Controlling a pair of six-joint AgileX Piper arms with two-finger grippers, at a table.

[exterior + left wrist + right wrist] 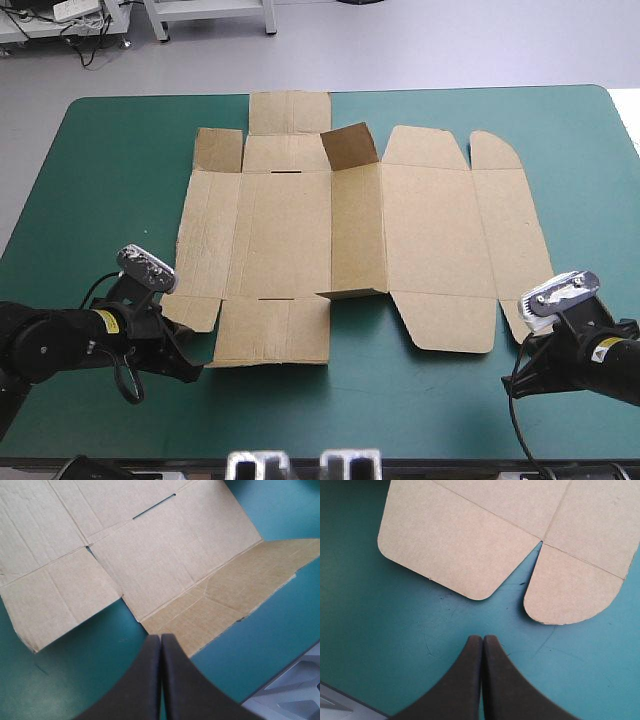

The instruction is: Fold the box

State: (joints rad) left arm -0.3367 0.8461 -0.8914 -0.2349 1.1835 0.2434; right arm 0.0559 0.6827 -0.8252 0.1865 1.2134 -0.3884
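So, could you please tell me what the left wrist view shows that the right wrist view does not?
Only the left wrist view: the slot in a panel, a square-cornered flap, the left gripper shut. Only the right wrist view: two rounded flaps, the right gripper shut. Both: the brown box lying on the teal-green cover.

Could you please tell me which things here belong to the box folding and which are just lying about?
Job: box, mostly flat, one small flap raised; left gripper and right gripper, both shut.
Lying about: only the teal-green cover.
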